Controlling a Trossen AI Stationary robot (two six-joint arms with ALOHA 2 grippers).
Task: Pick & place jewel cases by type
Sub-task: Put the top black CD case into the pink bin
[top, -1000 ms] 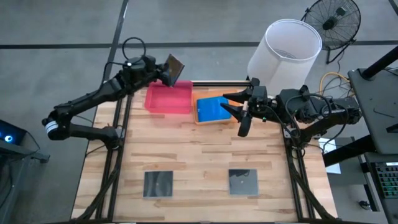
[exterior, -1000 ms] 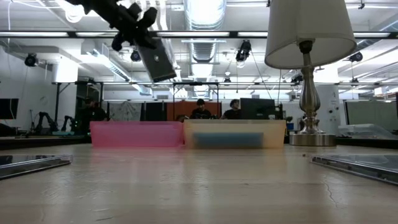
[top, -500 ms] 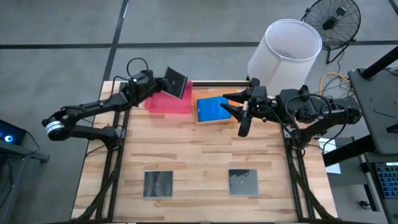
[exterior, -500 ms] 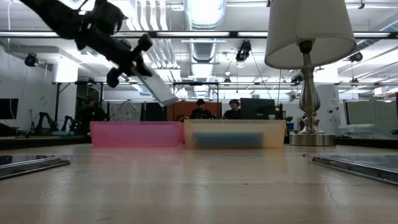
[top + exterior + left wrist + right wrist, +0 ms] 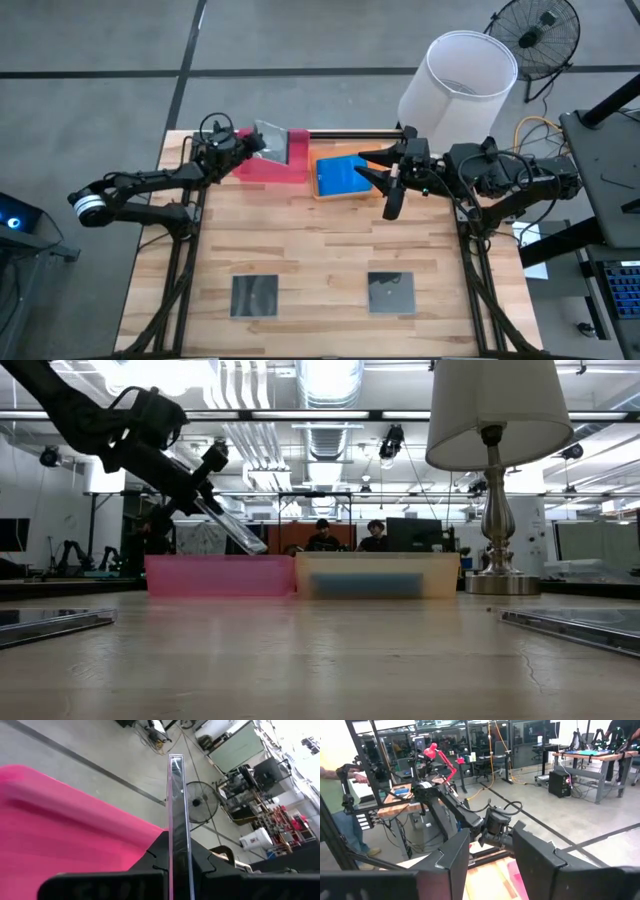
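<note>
Here, nearest to us on the wooden table, we see two dark glossy square jewel cases lying flat and well apart: the left dark case and the right dark case. In the low view their edges show at either side of the picture.

Farther back stand two shallow trays side by side, touching: the pink tray and the orange tray. Blue jewel cases lie in the orange tray; we cannot tell how many are stacked there.

The left claw is clamped on a third dark case, gripping it by one edge. In the low view that case slants down, its lower end at the pink tray's rim, and from above it lies over the tray's far part. The left wrist view shows the case edge-on between the two fingers.

The right claw waits beside the orange tray, on the right side of it, its fingers partly parted with nothing between them.

Beyond stands a lamp with a white shade, and a fan on the floor.
</note>
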